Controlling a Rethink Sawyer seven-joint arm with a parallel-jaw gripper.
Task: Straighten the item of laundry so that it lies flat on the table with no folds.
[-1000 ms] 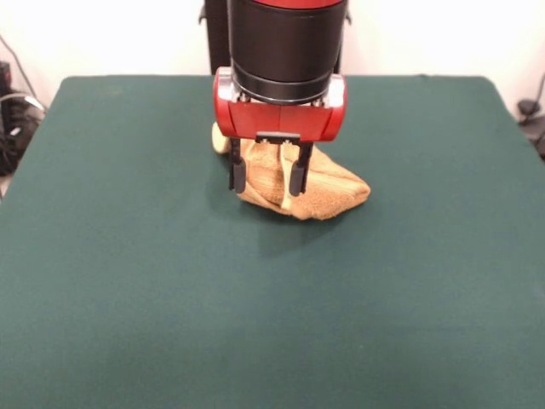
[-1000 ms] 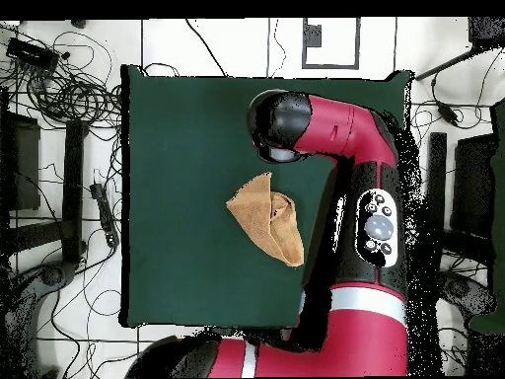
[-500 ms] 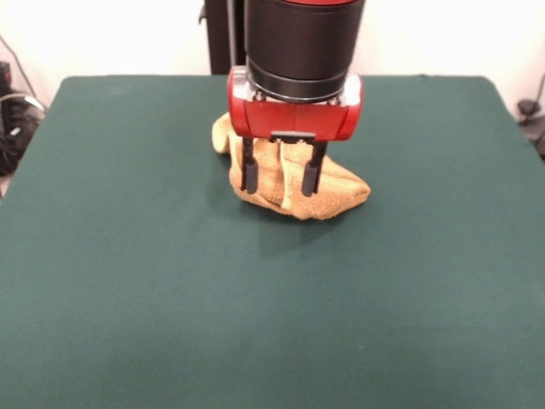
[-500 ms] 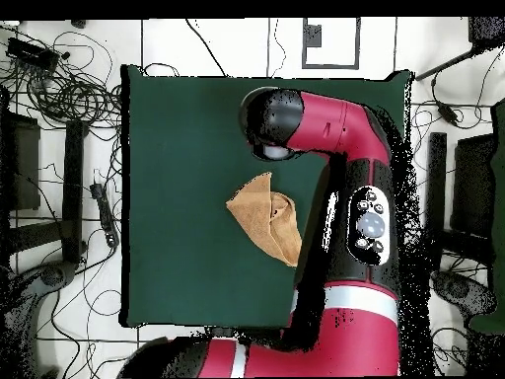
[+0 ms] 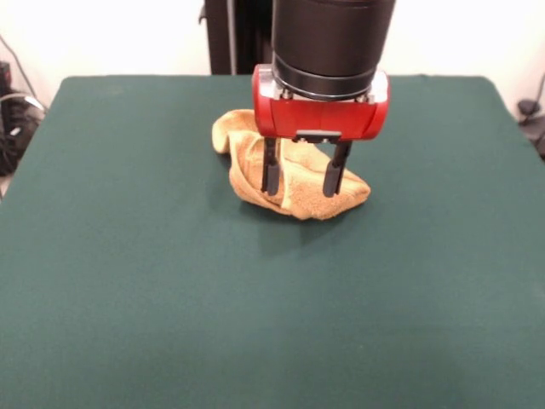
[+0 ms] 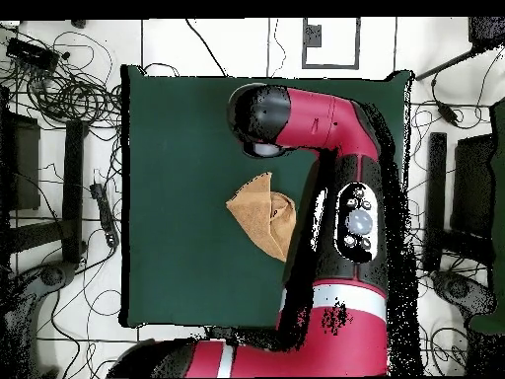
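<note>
Nearest the front camera, the large rectangular table with its dark green felt-like cloth top point(image 5: 153, 324) lies bare across the whole lower part of the picture. Farther back, a little past the table's middle and slightly right of centre in this view, sits the small golden yellow-orange terry-cloth towel point(image 5: 349, 194). It is bunched and folded over itself into a lumpy mound rather than lying flat, with a rounded fold reaching back to the left and a paler hemmed edge running down its front. Directly in front of and above the towel hangs the red and black gripper point(image 5: 301, 177), coming down from the top of the picture on a thick black cylinder with a red housing beneath it. Its two slim black fingers point(image 5: 270, 172) point straight down and stand clearly apart, with nothing between them; whether their tips touch the cloth cannot be told

From overhead, the towel point(image 6: 258, 211) shows as a rough triangle folded double near the table's point(image 6: 178, 128) centre, with the red arm point(image 6: 340, 158) bending over the table beside it and covering the towel's edge on that side
</note>
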